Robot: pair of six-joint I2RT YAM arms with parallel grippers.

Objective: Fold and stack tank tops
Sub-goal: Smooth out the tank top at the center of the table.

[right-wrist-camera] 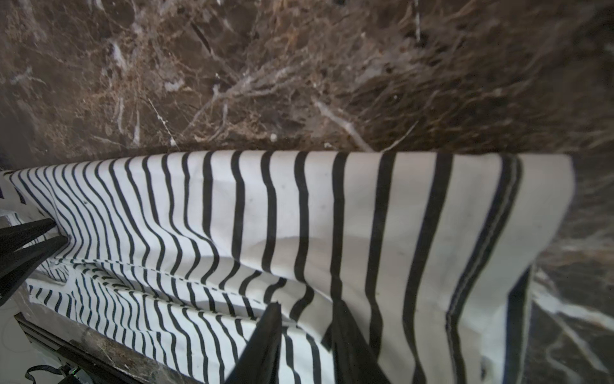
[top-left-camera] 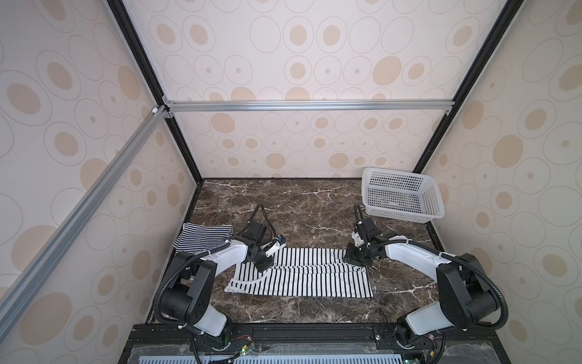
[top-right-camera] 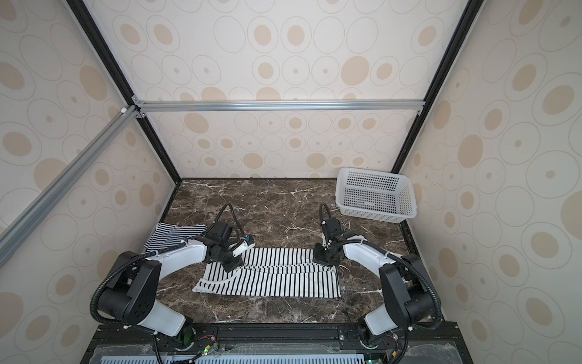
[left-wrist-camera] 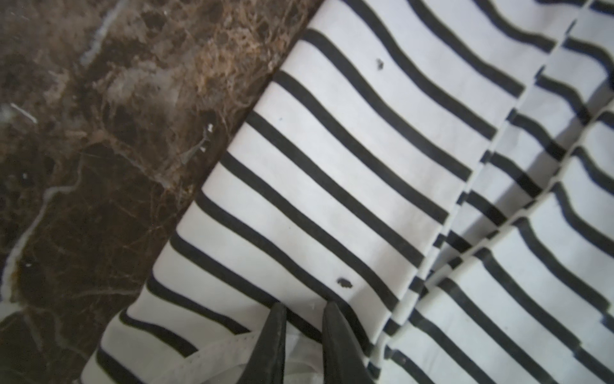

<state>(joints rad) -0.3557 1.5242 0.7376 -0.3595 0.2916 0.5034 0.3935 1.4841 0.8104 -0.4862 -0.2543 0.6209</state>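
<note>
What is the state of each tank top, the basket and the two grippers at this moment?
wide-striped tank top: flat on mid-table, far long edge folded over toward the middle.
narrow-striped tank top: folded small, at the table's left side, partly behind the left arm.
basket: tilted in the far right corner, nothing seen inside.
left gripper: slightly open over the flap's neckline end.
right gripper: slightly open at the flap's other end.
</note>
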